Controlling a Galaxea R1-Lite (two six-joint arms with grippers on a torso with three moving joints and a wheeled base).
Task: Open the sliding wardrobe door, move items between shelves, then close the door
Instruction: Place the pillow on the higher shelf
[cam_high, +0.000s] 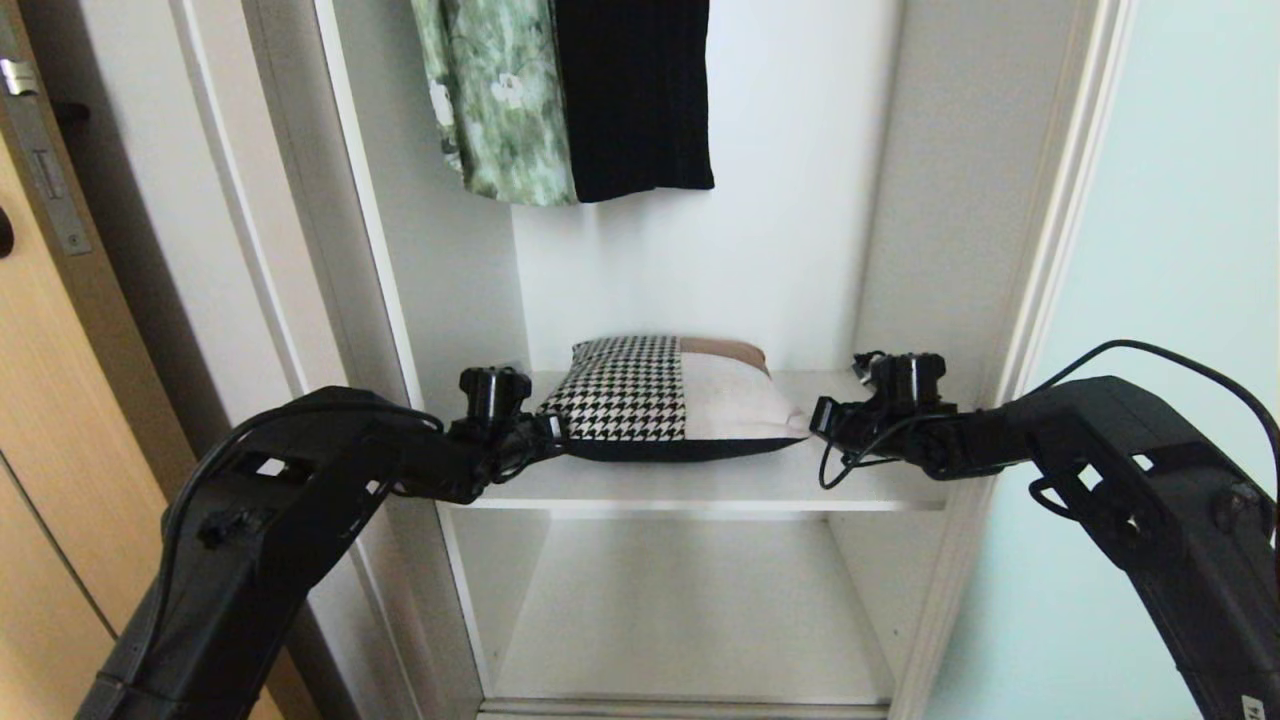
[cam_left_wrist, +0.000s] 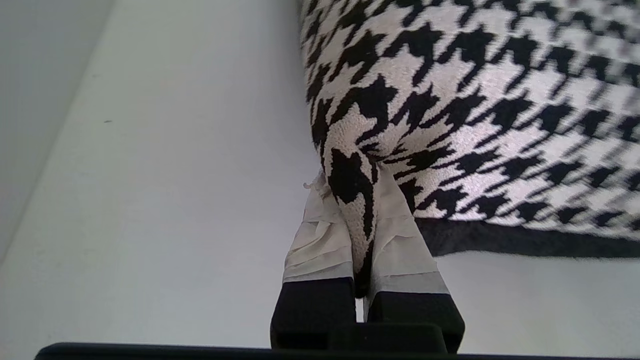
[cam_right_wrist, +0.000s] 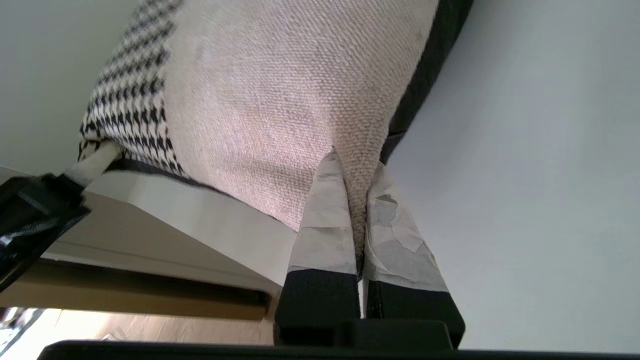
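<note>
Cushion (cam_high: 672, 400) on upper shelf (cam_high: 700, 485), corners pinched between taped fingers (cam_left_wrist: 320, 240), left and right.

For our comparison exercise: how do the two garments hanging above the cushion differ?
The green floral garment hangs left, patterned and light; the black garment hangs right, plain and dark. The green one's hem reaches slightly lower and slants; the black one's is straight. Both hang side by side, touching, inside the white wardrobe above the cushion.
</note>
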